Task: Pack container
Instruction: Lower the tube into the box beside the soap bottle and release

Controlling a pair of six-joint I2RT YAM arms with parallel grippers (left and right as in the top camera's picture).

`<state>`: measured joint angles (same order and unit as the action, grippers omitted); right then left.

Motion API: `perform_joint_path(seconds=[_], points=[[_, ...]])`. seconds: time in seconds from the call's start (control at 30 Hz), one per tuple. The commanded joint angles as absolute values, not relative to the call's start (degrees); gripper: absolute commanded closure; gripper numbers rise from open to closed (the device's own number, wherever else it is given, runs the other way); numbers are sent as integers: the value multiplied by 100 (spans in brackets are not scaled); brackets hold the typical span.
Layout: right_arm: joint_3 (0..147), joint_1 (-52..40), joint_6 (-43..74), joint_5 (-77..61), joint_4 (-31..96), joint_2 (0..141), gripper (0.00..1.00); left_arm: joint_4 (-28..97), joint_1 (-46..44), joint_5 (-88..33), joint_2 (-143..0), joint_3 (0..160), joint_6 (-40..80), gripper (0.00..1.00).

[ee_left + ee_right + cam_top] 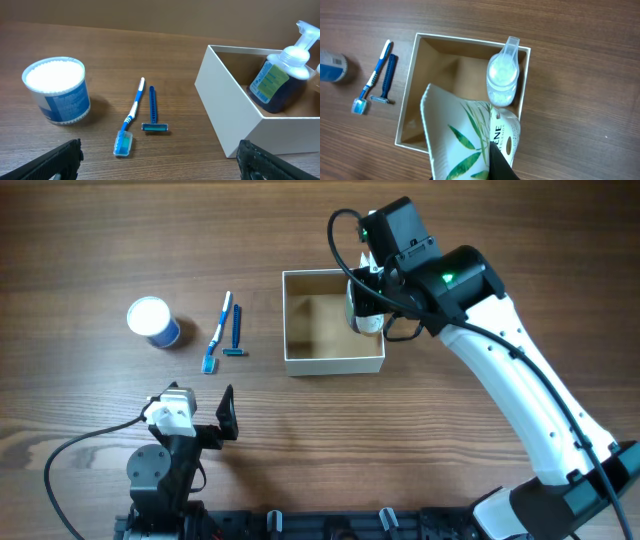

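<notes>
The brown wooden table [100,240] carries the container [333,364]. Right gripper [366,300] grips a leaf-printed pouch [465,135] above it; left gripper [198,415] is spread wide.

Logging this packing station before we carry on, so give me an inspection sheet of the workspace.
Surface: wooden table, no spills seen.
Job's things: container open, pump bottle standing inside; toothbrush, razor and round tub outside it.
Clutter: nothing seen.
Grippers: left gripper open and empty; right gripper over the container, shut on leaf-print pouch.
Cables: black cable loops beside the left arm's base.
Surroundings: nothing seen.
</notes>
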<state>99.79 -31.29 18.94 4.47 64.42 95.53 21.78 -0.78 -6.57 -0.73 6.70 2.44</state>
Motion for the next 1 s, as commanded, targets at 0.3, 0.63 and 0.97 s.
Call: perform_joint_path(seconds=[0.3,0.63,0.97], points=[[9642,-3500,1957,331,6195,9233,96,2158,-47,-683,-27,655,174,0],[9625,-3494,1953,961,6180,9343,96,2158,-47,-683,-27,655,174,0],[9509,-3424,2115,1229,6106,10101,94,2158,-47,-683,-27,655,174,0]])
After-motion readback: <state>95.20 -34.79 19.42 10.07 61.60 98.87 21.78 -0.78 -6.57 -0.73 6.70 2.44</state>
